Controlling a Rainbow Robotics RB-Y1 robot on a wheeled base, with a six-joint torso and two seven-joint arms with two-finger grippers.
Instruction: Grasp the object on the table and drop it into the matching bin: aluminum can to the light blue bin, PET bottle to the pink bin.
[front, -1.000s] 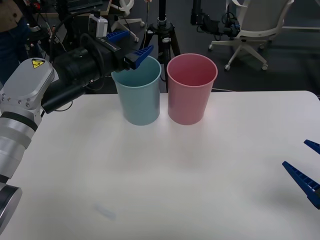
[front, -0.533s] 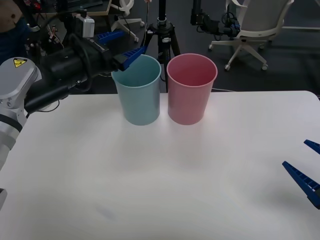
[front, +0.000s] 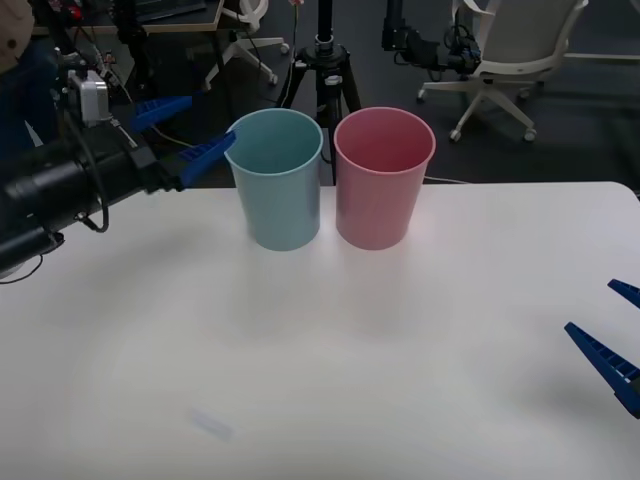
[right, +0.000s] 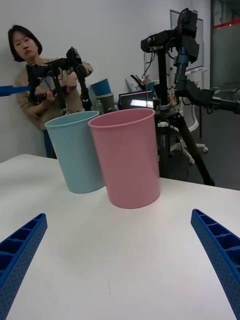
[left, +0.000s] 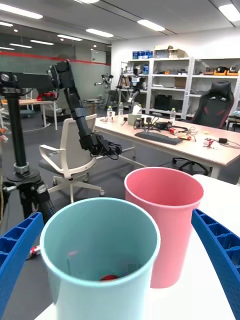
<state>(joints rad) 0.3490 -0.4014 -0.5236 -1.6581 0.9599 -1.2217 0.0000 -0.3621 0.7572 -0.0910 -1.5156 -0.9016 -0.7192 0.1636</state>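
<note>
The light blue bin (front: 278, 190) and the pink bin (front: 380, 190) stand side by side at the far middle of the white table (front: 320, 360). In the left wrist view a bit of red, the aluminum can (left: 107, 277), lies at the bottom of the light blue bin (left: 100, 202), beside the pink bin (left: 167, 250). My left gripper (front: 212, 118) hangs open and holds nothing, just left of the blue bin's rim. At the table's right edge my right gripper (front: 590, 307) rests open, facing both bins (right: 77, 155) (right: 130, 160) from a distance.
A black tripod (front: 322, 60) and a white office chair (front: 510, 60) stand on the floor behind the table's far edge. The tabletop in front of the bins is bare white surface.
My left arm has drawn back to the left, from over the blue bin's rim to beside it. Its fingers stay open. The right arm has not moved.
</note>
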